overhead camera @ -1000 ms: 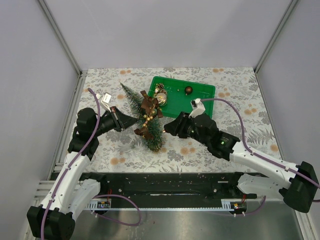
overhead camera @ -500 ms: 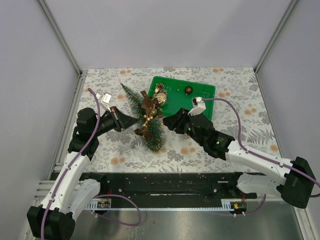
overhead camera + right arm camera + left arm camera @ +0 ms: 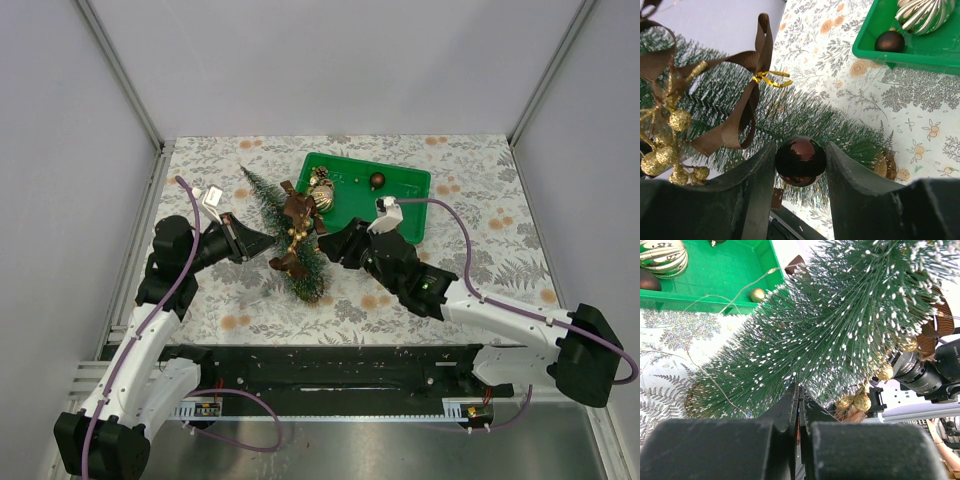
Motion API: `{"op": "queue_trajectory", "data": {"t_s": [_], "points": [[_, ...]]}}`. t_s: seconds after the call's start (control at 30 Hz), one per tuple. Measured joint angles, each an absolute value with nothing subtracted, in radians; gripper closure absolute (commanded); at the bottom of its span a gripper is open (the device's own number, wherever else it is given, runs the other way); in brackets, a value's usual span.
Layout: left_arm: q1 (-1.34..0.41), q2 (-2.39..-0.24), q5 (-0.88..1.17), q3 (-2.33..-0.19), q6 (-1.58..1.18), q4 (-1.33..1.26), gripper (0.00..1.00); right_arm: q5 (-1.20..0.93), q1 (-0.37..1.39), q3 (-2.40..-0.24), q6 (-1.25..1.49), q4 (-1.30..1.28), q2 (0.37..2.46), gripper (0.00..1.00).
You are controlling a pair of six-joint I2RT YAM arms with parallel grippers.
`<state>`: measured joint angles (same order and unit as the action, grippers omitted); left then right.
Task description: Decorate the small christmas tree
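The small christmas tree (image 3: 258, 190) slants up over the patterned table, tip toward the far left, wooden base (image 3: 884, 165) nearest me. A brown ribbon bow (image 3: 297, 211) and gold berries (image 3: 674, 121) sit on its bristles. My left gripper (image 3: 267, 243) is shut, its tips (image 3: 799, 390) buried in the tree's (image 3: 815, 330) left side. On the tree's right side, my right gripper (image 3: 334, 247) is shut on a shiny dark brown ball (image 3: 800, 161), which hangs just in front of the lower bristles (image 3: 790, 117).
A green tray (image 3: 405, 192) stands behind the tree. It holds a gold ribbed ornament (image 3: 322, 196) and another dark ball (image 3: 377, 180). In the right wrist view the tray (image 3: 920, 47) is at the upper right. The enclosure walls rise around the table.
My right arm has moved left with the brown ball, closing in on the tree. The left arm and the tree have stayed put.
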<state>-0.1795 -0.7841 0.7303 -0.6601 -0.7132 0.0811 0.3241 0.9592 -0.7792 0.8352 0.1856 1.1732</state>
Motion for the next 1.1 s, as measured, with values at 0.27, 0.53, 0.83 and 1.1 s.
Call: {"op": "queue_trajectory", "data": {"t_s": [0.27, 0.53, 0.83, 1.1], "points": [[-0.179, -0.784, 0.731, -0.660, -0.717, 0.080, 1.00, 0.331, 0.990, -0.779, 0.838, 0.190, 1.197, 0.84], [-0.179, -0.784, 0.731, -0.660, -0.719, 0.078, 1.00, 0.389, 0.994, -0.736, 0.835, 0.179, 1.177, 0.85], [-0.179, -0.784, 0.731, -0.660, -0.727, 0.076, 1.00, 0.430, 0.995, -0.700, 0.835, 0.167, 1.145, 0.85], [-0.178, -0.778, 0.731, -0.660, -0.728, 0.076, 1.00, 0.429, 0.995, -0.700, 0.835, 0.169, 1.178, 0.85]]}}
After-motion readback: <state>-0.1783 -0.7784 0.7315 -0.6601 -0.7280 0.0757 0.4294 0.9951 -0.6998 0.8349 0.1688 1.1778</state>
